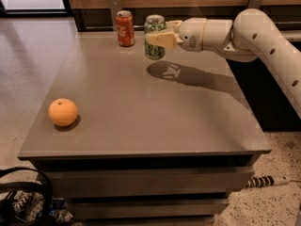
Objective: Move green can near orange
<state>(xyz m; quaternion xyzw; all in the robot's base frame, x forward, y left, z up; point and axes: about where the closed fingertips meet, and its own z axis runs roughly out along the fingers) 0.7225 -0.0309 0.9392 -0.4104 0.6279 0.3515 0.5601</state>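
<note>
The green can (154, 51), pale green and white with a silver top, hangs upright in the air above the far middle of the table, its shadow on the top below it. My gripper (159, 39) reaches in from the right and is shut on the can, one cream finger across its front. The orange (63, 112) lies on the table near the front left corner, far from the can.
A red cola can (125, 28) stands at the table's back edge, just left of the green can. The grey table (141, 126) has edges close to the orange at left and front. A dark bag (23, 201) lies on the floor at front left.
</note>
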